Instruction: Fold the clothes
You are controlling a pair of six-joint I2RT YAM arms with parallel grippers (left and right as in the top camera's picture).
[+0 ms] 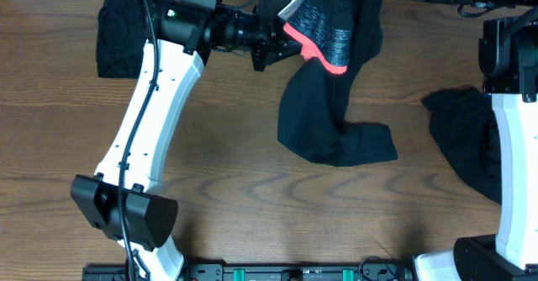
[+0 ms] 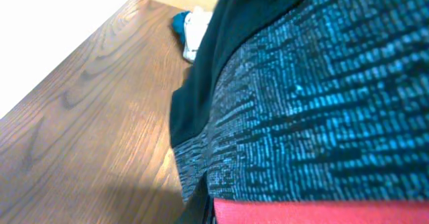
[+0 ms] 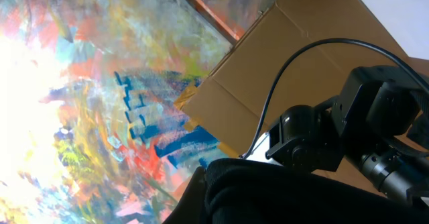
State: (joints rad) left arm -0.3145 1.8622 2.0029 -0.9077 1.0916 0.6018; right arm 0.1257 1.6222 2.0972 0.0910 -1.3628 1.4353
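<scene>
Jaws closed both sides: left jaws pinch coral band [image 1: 315, 54] of trousers [image 1: 336, 129], right jaws on raised black edge. Limp, light, drapes; best held at waistband corners.

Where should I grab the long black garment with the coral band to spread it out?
Grip the long black garment at its raised coral band, coming from the left.
</scene>
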